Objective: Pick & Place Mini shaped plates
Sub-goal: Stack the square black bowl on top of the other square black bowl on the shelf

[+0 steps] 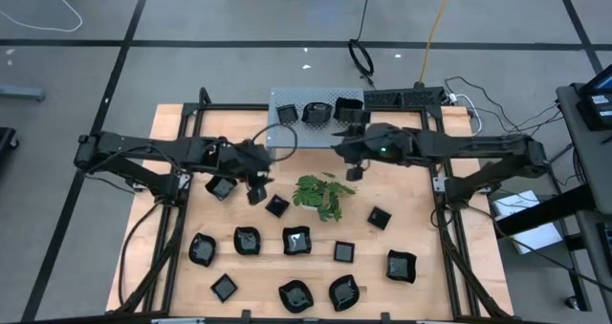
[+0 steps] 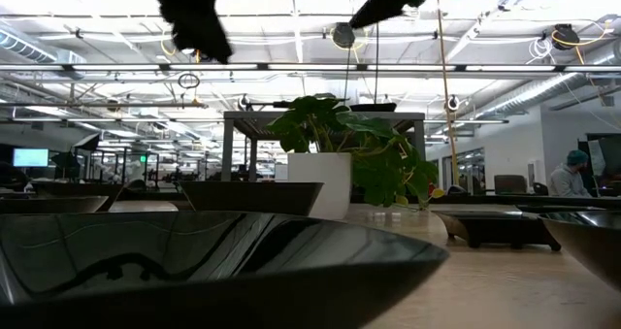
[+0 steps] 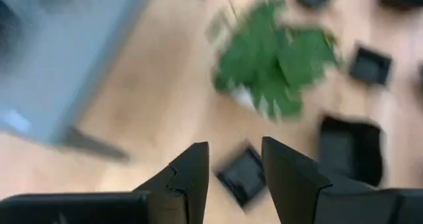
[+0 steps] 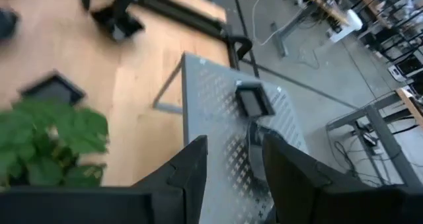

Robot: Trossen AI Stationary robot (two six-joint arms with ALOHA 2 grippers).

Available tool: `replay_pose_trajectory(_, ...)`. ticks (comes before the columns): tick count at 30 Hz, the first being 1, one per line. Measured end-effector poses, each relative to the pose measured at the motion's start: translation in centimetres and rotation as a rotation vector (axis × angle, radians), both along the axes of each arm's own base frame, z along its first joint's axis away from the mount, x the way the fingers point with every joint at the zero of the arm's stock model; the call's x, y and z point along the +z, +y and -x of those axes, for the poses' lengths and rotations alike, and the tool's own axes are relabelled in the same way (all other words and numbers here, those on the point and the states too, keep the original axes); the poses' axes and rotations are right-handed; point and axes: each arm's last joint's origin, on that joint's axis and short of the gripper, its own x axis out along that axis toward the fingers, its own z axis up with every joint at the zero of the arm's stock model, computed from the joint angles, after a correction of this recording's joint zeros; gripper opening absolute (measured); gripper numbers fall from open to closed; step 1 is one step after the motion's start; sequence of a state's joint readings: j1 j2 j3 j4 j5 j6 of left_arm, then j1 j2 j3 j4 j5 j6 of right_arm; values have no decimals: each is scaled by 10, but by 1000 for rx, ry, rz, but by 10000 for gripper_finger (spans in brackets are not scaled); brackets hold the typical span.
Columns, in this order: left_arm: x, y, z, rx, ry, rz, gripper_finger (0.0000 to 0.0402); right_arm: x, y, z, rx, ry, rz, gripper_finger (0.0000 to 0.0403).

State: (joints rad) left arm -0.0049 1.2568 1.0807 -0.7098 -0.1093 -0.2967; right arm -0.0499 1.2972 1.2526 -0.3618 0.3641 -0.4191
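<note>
Left gripper [image 3: 234, 174]: fingers parted narrowly, empty, raised above the table.
Target below left gripper: small square plate [image 3: 242, 176], seen between the fingertips, flat on the wooden table [image 1: 402, 219].
Right gripper [image 4: 232, 174]: fingers parted, nothing between them; poised over the grey perforated stand [image 4: 218, 118], where a square plate [image 4: 253, 100] sits just ahead.
Remaining mini shaped plates [image 1: 296, 240]: scattered in front of and beside the green sprig [image 1: 322, 194], apart from each other.
Handling: likely rigid, light, glossy, therefore slippery; possibly brittle.
Grip point: pinch one raised rim wall, not the smooth floor.
</note>
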Motion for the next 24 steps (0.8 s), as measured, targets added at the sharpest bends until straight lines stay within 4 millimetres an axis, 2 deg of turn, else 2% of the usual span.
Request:
replay_pose_trajectory(4,-14,-3,10,48,122,76,145,10,8,13,6,-31,-35,133)
replay_pose_trajectory(11,-48,-2,25,239,269,151,145,21,17,30,31,-63,-55,133)
replay_pose_trajectory(16,-71,0,34,286,337,115,145,23,18,34,36,-61,-55,133)
replay_pose_trajectory(24,-90,3,44,381,378,76,145,21,18,34,36,-49,-55,132)
